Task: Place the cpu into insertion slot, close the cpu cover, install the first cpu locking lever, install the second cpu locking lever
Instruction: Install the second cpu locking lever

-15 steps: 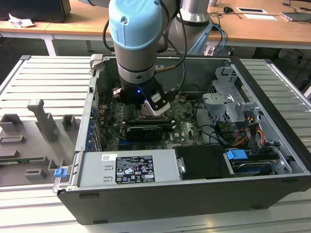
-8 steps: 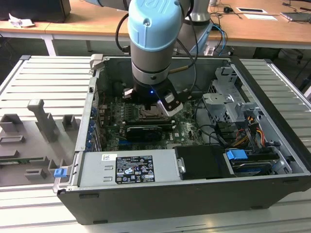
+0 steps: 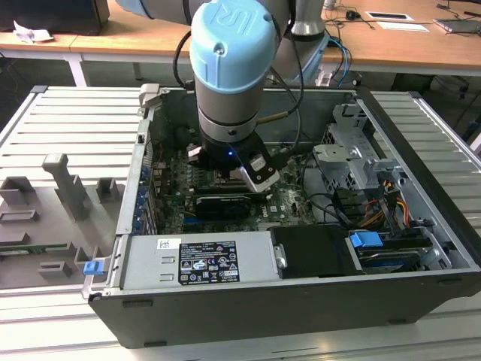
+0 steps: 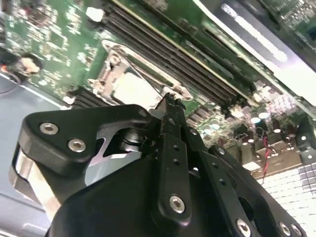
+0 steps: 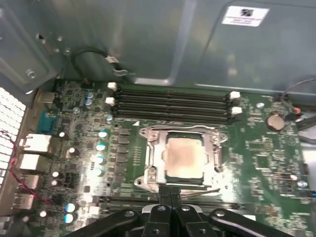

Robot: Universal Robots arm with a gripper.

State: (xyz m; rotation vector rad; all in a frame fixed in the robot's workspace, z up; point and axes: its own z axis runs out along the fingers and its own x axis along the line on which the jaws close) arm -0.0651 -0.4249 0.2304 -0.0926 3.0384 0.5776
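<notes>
both wrist views show our gripper [image 5: 170, 193] with fingers pressed together, holding nothing, at the near edge of the cpu cover [image 5: 183, 134] lying over the cpu [image 5: 185, 155] in the insertion slot [image 5: 168, 175]; we judge the thin lever springy, best pushed near its tip.
</notes>
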